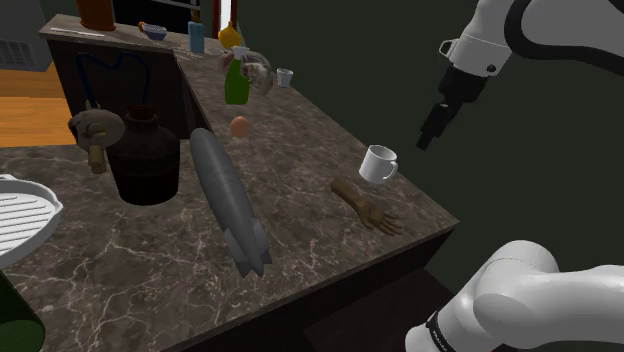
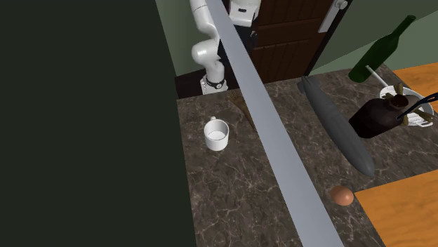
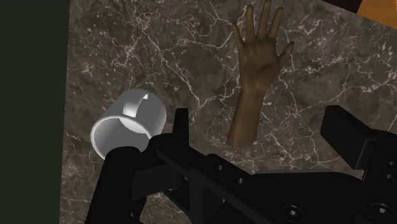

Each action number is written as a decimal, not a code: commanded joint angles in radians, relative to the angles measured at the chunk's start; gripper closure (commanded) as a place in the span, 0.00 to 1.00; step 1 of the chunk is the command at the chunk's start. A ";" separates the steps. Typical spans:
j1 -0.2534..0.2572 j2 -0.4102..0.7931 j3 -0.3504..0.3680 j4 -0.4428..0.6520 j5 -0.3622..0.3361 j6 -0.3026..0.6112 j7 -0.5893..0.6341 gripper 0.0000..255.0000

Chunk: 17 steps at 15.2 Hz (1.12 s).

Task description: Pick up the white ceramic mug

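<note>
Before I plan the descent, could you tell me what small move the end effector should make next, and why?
Probably shift sideways toward the white mug first. The end effector hangs open above the counter, and the wrist view shows the mug outside its fingers, with the brown hand model between them instead.

A dark, veined marble counter (image 1: 310,200) lies below the gripper (image 1: 427,141), its edge close beneath. A dull green wall (image 1: 380,60) stands behind the gripper. Orange wood planking (image 1: 30,95) shows far across the counter. The light is dim.
</note>
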 commanded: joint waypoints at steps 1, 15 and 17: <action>0.000 0.000 0.000 0.000 0.000 0.000 0.000 0.00; -0.032 0.370 -0.256 0.056 -0.038 0.312 -0.205 0.00; -0.033 0.437 -0.291 0.084 -0.026 0.349 -0.240 0.00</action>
